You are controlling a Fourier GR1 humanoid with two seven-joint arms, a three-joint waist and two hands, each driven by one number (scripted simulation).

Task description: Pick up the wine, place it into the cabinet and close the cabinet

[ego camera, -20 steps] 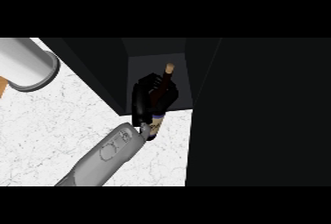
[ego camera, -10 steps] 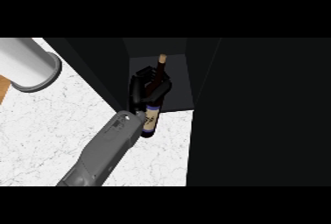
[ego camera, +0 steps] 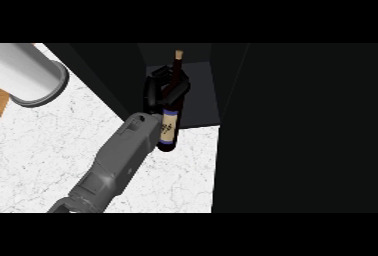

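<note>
Head view looks steeply down on a white marbled counter (ego camera: 59, 165), with a dark cabinet (ego camera: 295, 125) filling the right side and the upper middle of the picture. One grey forearm (ego camera: 118, 160) comes up from the lower edge, left of centre, slanting toward the cabinet's opening. Which of the robot's arms it is cannot be told from this view alone; it shows at the left half of the picture. Its black hand (ego camera: 164, 89) has its fingers curled round the upper part of the wine bottle (ego camera: 168, 131), gripping it just below the neck. The bottle stands nearly upright in the picture, tilted slightly, its dark neck and pale cork (ego camera: 179, 53) reaching up above the hand into the cabinet's shadowed inside. Its lower body, with a pale label and a blue band, hangs below the hand, just beside the forearm's end and over the edge where the counter meets the cabinet's grey floor (ego camera: 199, 105). A pale grey cylinder (ego camera: 29, 72) lies at the upper left, well apart from the hand.
</note>
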